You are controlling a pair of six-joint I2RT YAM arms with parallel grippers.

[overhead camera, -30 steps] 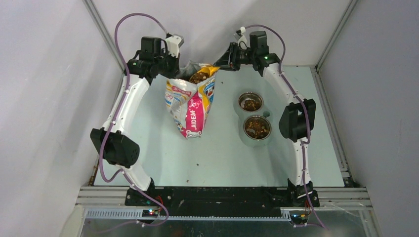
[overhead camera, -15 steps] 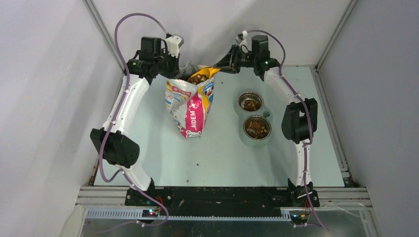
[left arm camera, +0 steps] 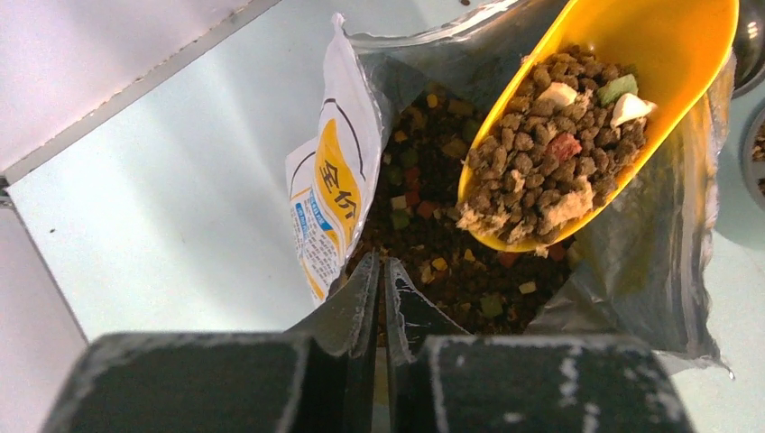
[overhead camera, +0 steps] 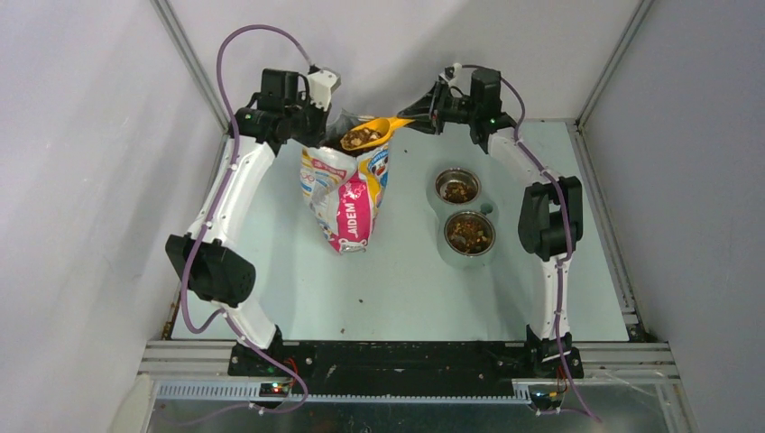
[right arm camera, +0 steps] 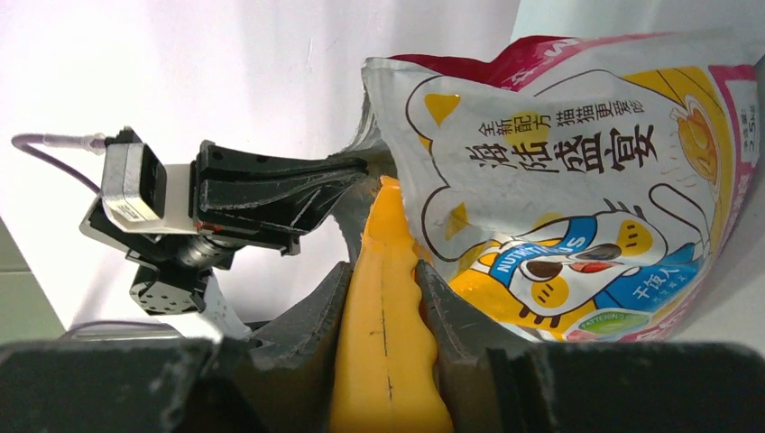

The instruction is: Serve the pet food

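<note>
The printed bag [overhead camera: 347, 194] stands open at the back of the table. My left gripper [overhead camera: 317, 115] is shut on the bag's left rim [left arm camera: 381, 298] and holds the mouth open. My right gripper [overhead camera: 424, 113] is shut on the handle [right arm camera: 388, 307] of the yellow scoop [overhead camera: 374, 132]. The scoop [left arm camera: 622, 81] hangs just above the bag's mouth, loaded with a heap of pet food [left arm camera: 550, 153], brown pellets with a few red, green and pale bits. More pet food [left arm camera: 433, 244] lies inside the bag.
A double metal bowl stands right of the bag: the far bowl [overhead camera: 457, 187] and the near bowl [overhead camera: 469, 234] both hold some kibble. A few stray pellets [overhead camera: 361, 300] lie on the table in front of the bag. Walls close in behind and at both sides.
My right gripper has turned the loaded scoop at the bag's mouth. My left gripper and the bag have stayed put.
</note>
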